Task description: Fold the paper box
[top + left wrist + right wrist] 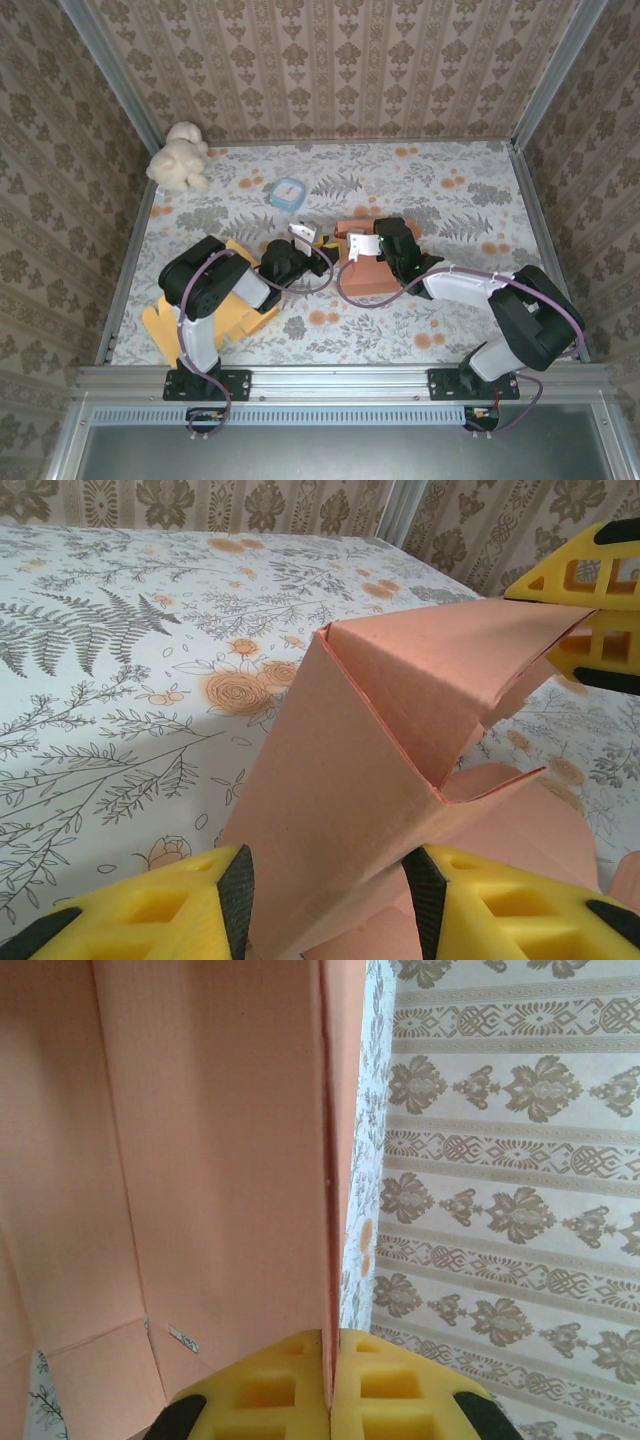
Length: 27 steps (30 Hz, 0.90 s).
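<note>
The salmon-pink paper box (372, 278), partly folded, stands on the floral-patterned tabletop (455, 200) at the centre of the top view, between the two arms. The left tool (330, 892) straddles a raised, creased corner of the box (350, 780) at the bottom of the left wrist view. The cardboard shows in the gap between its yellow fingers (150, 910), but they are part open, so it is not grasping that wall. The right tool (328, 1375) is clenched on a thin upright panel of the box (220, 1140), which runs edge-on up the middle of the right wrist view. In the upper right of the left wrist view its yellow fingers (590, 565) pinch the tip of a flap.

A flat yellow cardboard sheet (160, 322) lies under the left arm at lower left. A small blue-rimmed container (287, 193) sits just above centre, and a cream plush toy (178, 155) rests at the upper left corner of the tabletop.
</note>
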Motion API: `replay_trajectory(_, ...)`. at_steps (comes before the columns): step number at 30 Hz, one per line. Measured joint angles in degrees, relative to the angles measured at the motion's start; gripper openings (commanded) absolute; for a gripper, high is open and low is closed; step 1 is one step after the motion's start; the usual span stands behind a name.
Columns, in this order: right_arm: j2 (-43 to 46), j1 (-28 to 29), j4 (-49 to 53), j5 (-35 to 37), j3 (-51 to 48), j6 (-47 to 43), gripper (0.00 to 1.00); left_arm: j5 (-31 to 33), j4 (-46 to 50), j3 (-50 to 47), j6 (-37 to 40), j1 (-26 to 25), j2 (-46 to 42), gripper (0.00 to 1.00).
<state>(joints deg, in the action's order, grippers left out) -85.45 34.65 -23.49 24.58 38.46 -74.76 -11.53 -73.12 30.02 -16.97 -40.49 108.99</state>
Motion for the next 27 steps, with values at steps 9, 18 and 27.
replay_trajectory(9, 0.2, -3.4, 14.2, -8.2, 6.8, 6.0, 0.0, -2.5, -0.3, 0.0, 5.0, 0.7, -0.3, 0.49)
replay_trajectory(18, 0.0, -5.0, 21.3, -12.6, 10.4, 8.0, 0.0, -9.7, -0.6, 0.6, 5.7, 3.0, 0.4, 0.55)
replay_trajectory(27, -0.9, -5.2, 21.4, -13.1, 10.7, 8.0, 0.0, -11.3, -0.5, 0.8, 6.1, 3.5, 1.2, 0.57)
